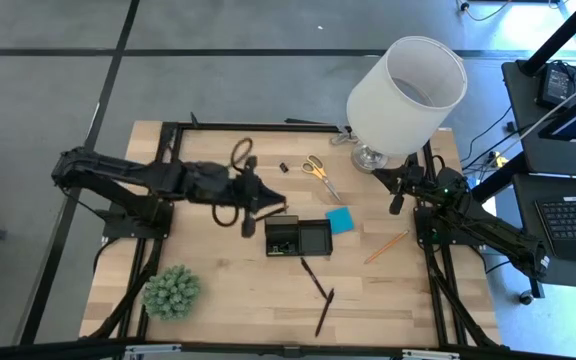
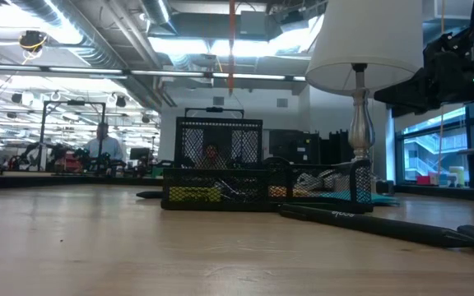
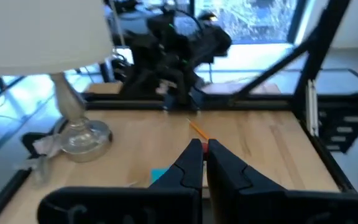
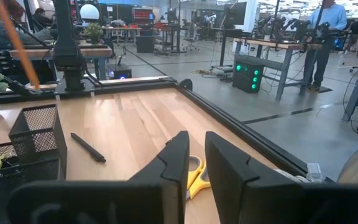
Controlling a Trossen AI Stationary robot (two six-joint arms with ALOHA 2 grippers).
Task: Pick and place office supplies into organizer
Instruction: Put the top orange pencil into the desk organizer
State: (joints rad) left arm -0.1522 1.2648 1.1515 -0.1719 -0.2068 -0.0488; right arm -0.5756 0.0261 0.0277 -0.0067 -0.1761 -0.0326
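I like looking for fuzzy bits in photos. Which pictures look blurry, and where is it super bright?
In the left wrist view the left gripper up close looks soft, and the window behind glares white-blue. In the low view the nearest black pen is fuzzy, the organizer sharper, and the ceiling lights glow. In the high view the lamp is the brightest thing.

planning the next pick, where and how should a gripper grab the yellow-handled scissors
Grip the yellow-handled scissors from straight above, across the narrow closed blades near the pivot. They lie flat on the table, handles toward the small black object, blades toward the blue pad, so the looped handles probably offer a poorer pinch.
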